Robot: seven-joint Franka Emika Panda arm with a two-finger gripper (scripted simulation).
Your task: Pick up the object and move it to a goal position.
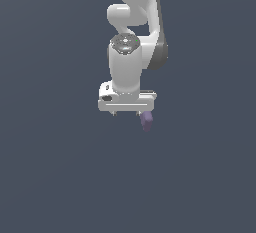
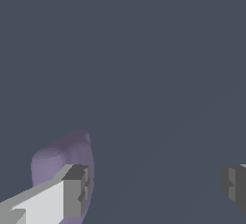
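The object [image 1: 146, 121] is a small muted-purple block with rounded edges, seen in the exterior view just below the end of the white gripper [image 1: 127, 112] that lies toward that view's right. In the wrist view the object [image 2: 60, 155] sits beyond one grey fingertip [image 2: 76, 192], which hides part of it. The other fingertip [image 2: 234, 185] stands far off. The gripper [image 2: 153, 188] is open wide, and only bare floor shows in the gap between its fingers. The hand points straight down. I cannot tell whether the finger touches the block.
A plain dark grey-blue surface [image 1: 60, 177] fills both views. The white arm [image 1: 132, 7] rises behind the hand toward the top of the exterior view. No goal marker shows.
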